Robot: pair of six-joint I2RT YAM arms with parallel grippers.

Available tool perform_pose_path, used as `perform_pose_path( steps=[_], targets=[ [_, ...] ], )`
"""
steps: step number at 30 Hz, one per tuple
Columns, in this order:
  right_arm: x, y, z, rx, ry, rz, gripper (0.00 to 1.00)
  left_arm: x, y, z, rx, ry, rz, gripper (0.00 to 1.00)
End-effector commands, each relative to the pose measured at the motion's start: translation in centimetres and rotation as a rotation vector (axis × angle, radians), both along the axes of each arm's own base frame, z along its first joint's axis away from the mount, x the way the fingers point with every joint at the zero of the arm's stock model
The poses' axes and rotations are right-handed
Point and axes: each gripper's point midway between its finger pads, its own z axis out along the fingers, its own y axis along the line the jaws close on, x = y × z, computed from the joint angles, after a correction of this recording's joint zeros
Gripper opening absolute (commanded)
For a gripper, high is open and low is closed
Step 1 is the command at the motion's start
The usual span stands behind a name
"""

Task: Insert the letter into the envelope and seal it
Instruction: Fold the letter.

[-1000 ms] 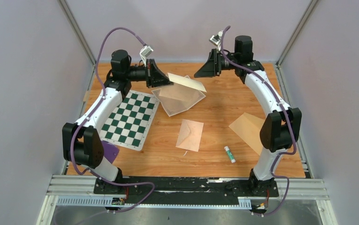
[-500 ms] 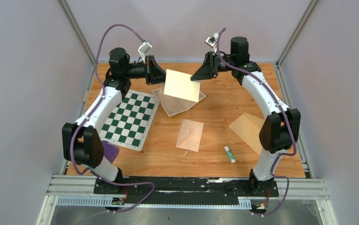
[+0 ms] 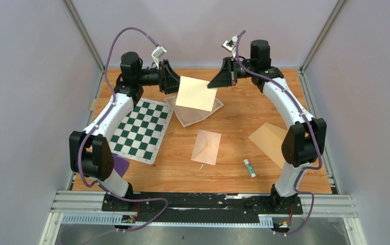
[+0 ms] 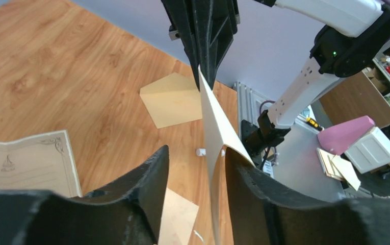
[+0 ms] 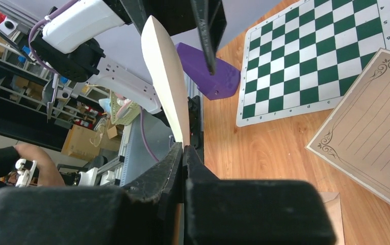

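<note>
The letter (image 3: 192,116), cream with a dark ornate border, lies flat on the table at the back centre; it also shows as the letter (image 4: 24,163) and the letter (image 5: 371,127). Above it a plain cream sheet (image 3: 197,93) hangs in the air between both arms. My right gripper (image 3: 214,84) is shut on that sheet's right edge, seen edge-on as the cream sheet (image 5: 164,66) rising from my right gripper (image 5: 182,149). My left gripper (image 3: 176,82) is open; the cream sheet (image 4: 213,117) stands loose between its fingers, close to the right one, in my left gripper (image 4: 197,152). A tan envelope (image 3: 270,143) with a pointed flap lies at the right.
A smaller tan rectangle (image 3: 206,147) with a V crease lies mid-table. A glue stick (image 3: 249,167) lies near the front right. A green chessboard mat (image 3: 140,130) covers the left side, with a purple object (image 3: 120,166) at its near corner by the left arm.
My right gripper shut on the cream sheet's edge. My left gripper, shut on the sheet before, has opened. The sheet now hangs flatter between the arms.
</note>
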Motion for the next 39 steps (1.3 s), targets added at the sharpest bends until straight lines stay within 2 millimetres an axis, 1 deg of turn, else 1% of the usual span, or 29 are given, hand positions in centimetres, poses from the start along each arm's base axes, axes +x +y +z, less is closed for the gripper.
perform_pose_path(
  steps=[1, 2, 3, 4, 5, 6, 7, 8, 9, 10, 11, 12, 13, 14, 15, 18, 19, 20, 21, 22, 23, 27, 29, 30, 33, 34, 37, 38, 39],
  targets=[
    [-0.3, -0.2, 1.6, 0.031, -0.092, 0.036, 0.02, 0.6, 0.7, 0.4, 0.029, -0.102, 0.005, 0.58],
    [-0.4, -0.2, 1.6, 0.032, -0.099, 0.035, 0.01, 0.5, 1.1, 0.0, 0.052, -0.075, 0.016, 0.6],
    [-0.4, -0.3, 1.7, 0.031, -0.103, 0.034, 0.0, 1.2, 2.1, -0.5, 0.078, -0.146, 0.039, 0.63],
    [-0.5, -0.5, 1.6, 0.03, -0.108, 0.03, 0.0, 0.9, 2.8, -1.0, 0.111, -0.097, 0.048, 0.64],
    [-0.5, -0.6, 1.6, 0.029, -0.116, 0.025, 0.0, 1.1, 4.2, -2.5, 0.17, -0.122, 0.068, 0.67],
    [-0.6, -0.7, 1.5, 0.025, -0.125, 0.024, 0.0, 1.7, 5.3, -2.0, 0.199, -0.157, 0.091, 0.68],
    [-0.7, -0.8, 1.4, 0.02, -0.148, 0.019, 0.0, 1.2, 6.2, -2.4, 0.269, -0.213, 0.085, 0.7],
    [-0.8, -0.9, 1.2, 0.008, -0.165, 0.01, 0.0, 1.4, 6.9, -3.2, 0.31, -0.228, 0.079, 0.71],
    [-0.9, -0.9, 0.9, -0.004, -0.201, 0.002, 0.0, 0.5, 7.6, -3.2, 0.372, -0.276, 0.045, 0.72],
    [-1.0, -0.9, 0.6, -0.017, -0.25, -0.004, 0.0, 0.4, 7.7, -3.9, 0.394, -0.276, 0.018, 0.72],
    [-1.1, -0.8, 0.2, -0.041, -0.302, -0.016, 0.0, -0.7, 7.9, -3.1, 0.405, -0.287, -0.021, 0.73],
    [-1.1, -0.8, -0.3, -0.066, -0.374, -0.024, 0.0, -0.8, 7.8, -3.4, 0.401, -0.268, -0.042, 0.73],
    [-1.2, -0.7, -0.8, -0.093, -0.432, -0.028, 0.0, -1.7, 7.5, -2.4, 0.38, -0.26, -0.065, 0.74],
    [-1.3, -0.5, -1.2, -0.113, -0.486, -0.027, 0.0, -1.9, 7.0, -2.4, 0.371, -0.245, -0.085, 0.74],
    [-1.4, -0.5, -1.5, -0.13, -0.532, -0.028, 0.0, -2.3, 6.6, -2.0, 0.357, -0.242, -0.096, 0.74],
    [-1.8, 0.0, -1.5, -0.156, -0.628, -0.021, 0.0, -3.1, 4.2, -1.9, 0.356, -0.267, -0.125, 0.74],
    [-2.0, 0.2, -1.5, -0.167, -0.649, -0.019, 0.0, -2.6, 3.6, -1.8, 0.358, -0.298, -0.086, 0.73],
    [-2.2, 0.4, -1.5, -0.176, -0.676, -0.013, 0.0, -3.1, 2.7, -1.7, 0.346, -0.248, -0.075, 0.73],
    [-2.6, 0.6, -1.6, -0.181, -0.691, -0.004, 0.0, -2.4, 2.2, -1.4, 0.328, -0.332, -0.035, 0.74],
    [-2.9, 0.7, -1.6, -0.184, -0.703, 0.007, 0.0, -2.7, 1.5, -1.0, 0.309, -0.301, -0.016, 0.75],
    [-3.3, 0.8, -1.6, -0.187, -0.714, 0.014, 0.0, -2.2, 1.2, -0.5, 0.287, -0.363, 0.015, 0.75],
    [-4.1, 1.0, -1.7, -0.199, -0.756, 0.026, 0.0, -2.5, 0.1, -0.1, 0.251, -0.301, 0.0, 0.74],
    [-4.2, 1.0, -1.7, -0.203, -0.771, 0.027, 0.0, -2.7, 0.0, -0.3, 0.258, -0.257, -0.025, 0.71],
    [-4.2, 1.1, -1.7, -0.204, -0.777, 0.029, 0.0, -3.2, 0.0, -0.5, 0.261, -0.24, -0.044, 0.67],
    [-4.2, 1.2, -1.7, -0.207, -0.797, 0.032, 0.0, -3.4, 0.0, -0.5, 0.257, -0.233, -0.067, 0.61],
    [-4.1, 1.2, -1.6, -0.207, -0.803, 0.031, 0.0, -3.6, -0.1, -0.4, 0.253, -0.228, -0.073, 0.56],
    [-4.2, 1.3, -1.5, -0.205, -0.812, 0.035, 0.0, -3.6, -0.1, -0.7, 0.255, -0.211, -0.08, 0.46],
    [-4.2, 1.4, -1.4, -0.203, -0.815, 0.036, 0.0, -3.5, -0.1, -0.9, 0.261, -0.204, -0.083, 0.39],
    [-4.3, 1.4, -1.4, -0.202, -0.816, 0.036, 0.0, -3.6, -0.1, -1.1, 0.267, -0.198, -0.087, 0.36]
  ],
)
